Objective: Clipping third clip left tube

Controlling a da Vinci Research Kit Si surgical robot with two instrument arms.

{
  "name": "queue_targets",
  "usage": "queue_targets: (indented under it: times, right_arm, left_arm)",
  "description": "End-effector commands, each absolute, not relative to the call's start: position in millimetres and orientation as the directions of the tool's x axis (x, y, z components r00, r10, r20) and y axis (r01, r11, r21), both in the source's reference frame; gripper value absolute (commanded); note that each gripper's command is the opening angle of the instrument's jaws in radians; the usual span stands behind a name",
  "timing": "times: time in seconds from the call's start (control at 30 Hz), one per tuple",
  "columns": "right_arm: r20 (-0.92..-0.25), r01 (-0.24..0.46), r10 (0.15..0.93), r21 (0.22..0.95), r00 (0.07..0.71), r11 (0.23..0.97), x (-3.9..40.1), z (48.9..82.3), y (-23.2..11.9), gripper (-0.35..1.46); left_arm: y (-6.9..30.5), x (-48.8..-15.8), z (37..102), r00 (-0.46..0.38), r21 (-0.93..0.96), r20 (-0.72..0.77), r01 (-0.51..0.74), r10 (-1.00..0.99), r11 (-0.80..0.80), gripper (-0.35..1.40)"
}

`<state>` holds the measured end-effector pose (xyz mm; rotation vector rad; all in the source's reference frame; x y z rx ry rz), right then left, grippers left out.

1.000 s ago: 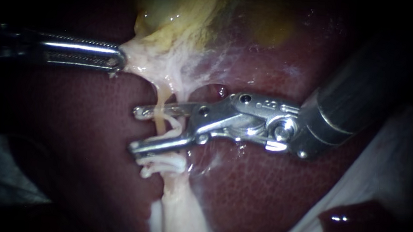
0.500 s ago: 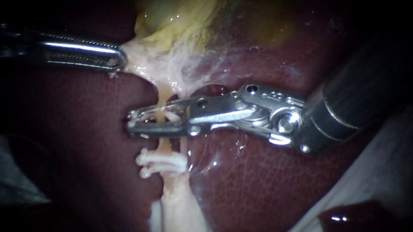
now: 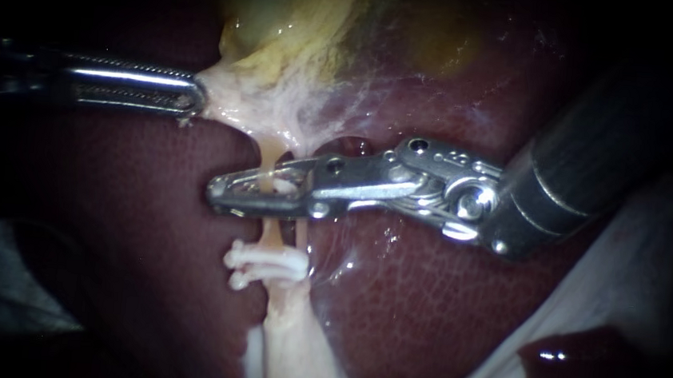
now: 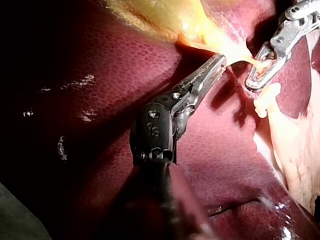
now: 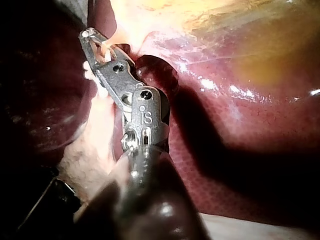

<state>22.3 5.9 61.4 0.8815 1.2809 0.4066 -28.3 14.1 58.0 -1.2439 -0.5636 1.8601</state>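
My right instrument [image 3: 220,192] has its jaws clamped across the thin, soft, slippery tube [image 3: 269,232], just above two white clips [image 3: 266,262]. My left instrument [image 3: 193,97] grips pale tissue [image 3: 231,96] under the gallbladder [image 3: 286,17]. The tube probably tears easily.

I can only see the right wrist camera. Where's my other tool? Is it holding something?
Observer: Yes. The left instrument has its jaws shut on pale tissue at the edge of the gallbladder, off to the side of your jaws.
Operator: Is anything on the tube under my tool? It's hidden for me.
Observer: Two white clips sit close together across the tube. In the endoscope view they are just below where the right instrument has its jaws shut on it.
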Motion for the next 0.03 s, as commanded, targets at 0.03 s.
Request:
queue_targets:
  times: [0.03]
  right_arm:
    - [-0.649, 0.202, 0.709, 0.761, 0.278, 0.617, 22.3, 61.5, 5.9, -0.35]
  left_arm:
    - [14.2, -28.4, 58.0, -0.186, -0.728, -0.546, -0.377, 0.817, -0.572, -0.35]
